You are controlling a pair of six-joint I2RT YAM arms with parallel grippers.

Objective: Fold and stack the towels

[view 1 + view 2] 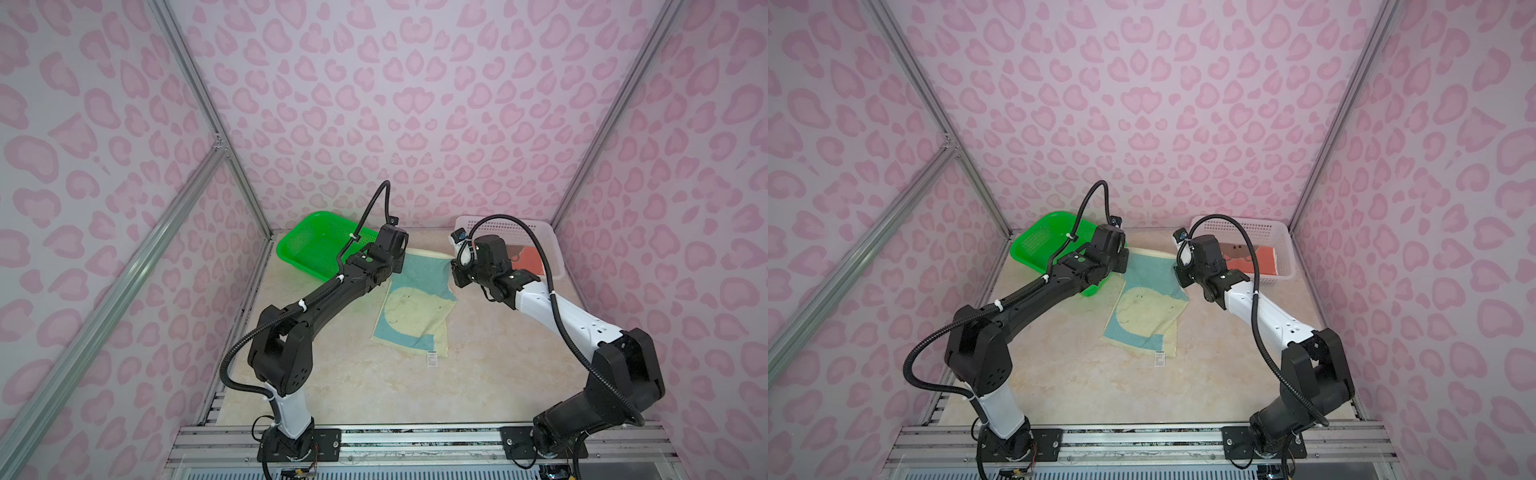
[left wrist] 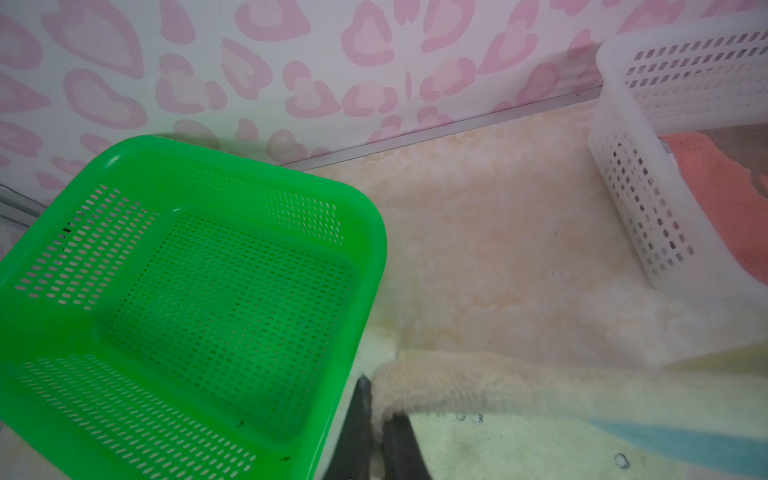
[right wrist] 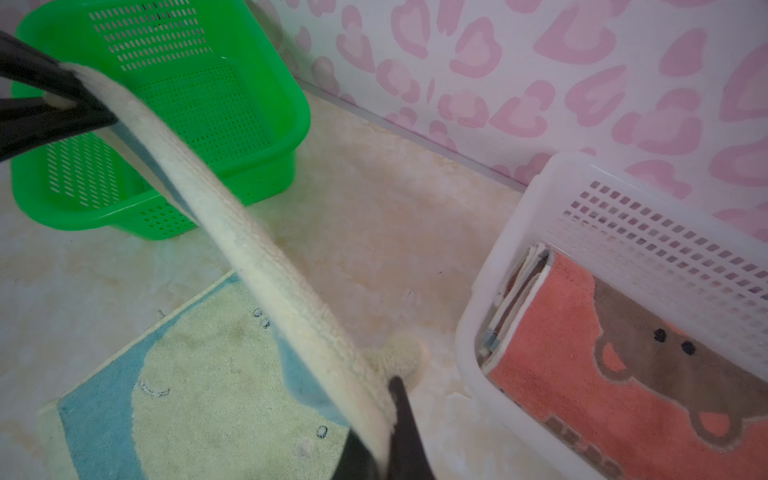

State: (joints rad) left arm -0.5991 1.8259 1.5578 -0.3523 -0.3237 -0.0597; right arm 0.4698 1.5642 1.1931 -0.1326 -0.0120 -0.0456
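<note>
A pale yellow towel with teal shapes [image 1: 415, 309] [image 1: 1146, 309] lies in the middle of the table, its far edge lifted and stretched between both grippers. In the left wrist view my left gripper [image 2: 380, 419] is shut on the towel's far left corner [image 2: 399, 374], next to the green basket. In the right wrist view my right gripper [image 3: 386, 415] is shut on the far right corner, and the raised hem [image 3: 249, 237] runs across to the left gripper's fingers [image 3: 50, 83]. An orange towel with a brown bear [image 3: 623, 374] [image 1: 528, 259] lies folded in the white basket on top of other folded cloths [image 3: 519, 286].
The green basket [image 1: 316, 245] [image 2: 187, 291] stands empty at the back left, close to the left wrist. The white basket [image 1: 555, 245] [image 3: 519, 232] stands at the back right, beside the right wrist. The patterned wall runs just behind both. A care label [image 1: 432, 358] sticks out at the towel's near edge.
</note>
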